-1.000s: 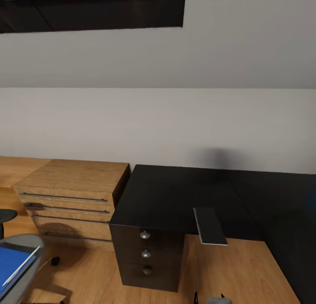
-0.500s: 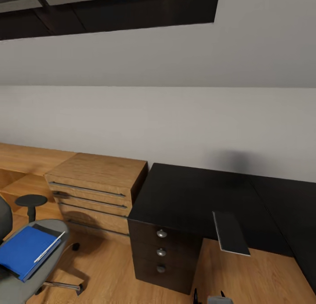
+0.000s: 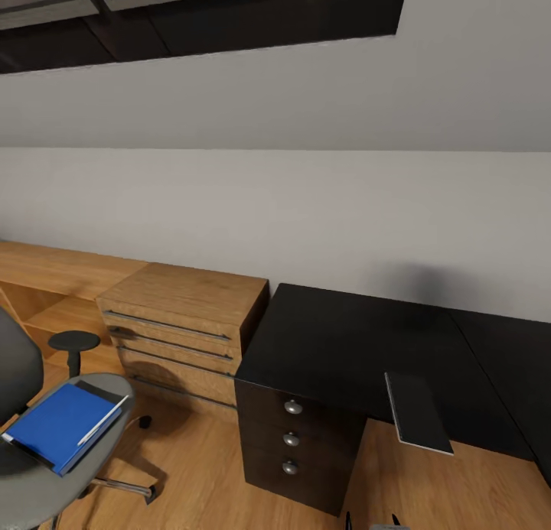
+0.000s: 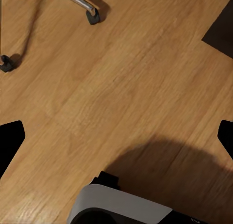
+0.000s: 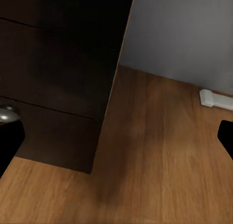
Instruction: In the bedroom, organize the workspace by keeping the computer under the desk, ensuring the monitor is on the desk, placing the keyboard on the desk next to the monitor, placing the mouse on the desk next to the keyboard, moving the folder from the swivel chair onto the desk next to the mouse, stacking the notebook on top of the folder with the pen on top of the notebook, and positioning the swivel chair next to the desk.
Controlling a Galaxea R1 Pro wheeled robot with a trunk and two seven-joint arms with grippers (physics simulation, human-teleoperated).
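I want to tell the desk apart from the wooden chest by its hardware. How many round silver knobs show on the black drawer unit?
3. On the front of the desk drawer unit, stacked vertically: top knob, middle knob, bottom knob. The wooden chest beside it has long bar handles instead.

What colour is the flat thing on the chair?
Bright blue folder, best seen in the head view.

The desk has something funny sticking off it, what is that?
A thin dark notebook lies at the front edge of the black desk, and part of it hangs out past the edge over the floor. It could slip off.
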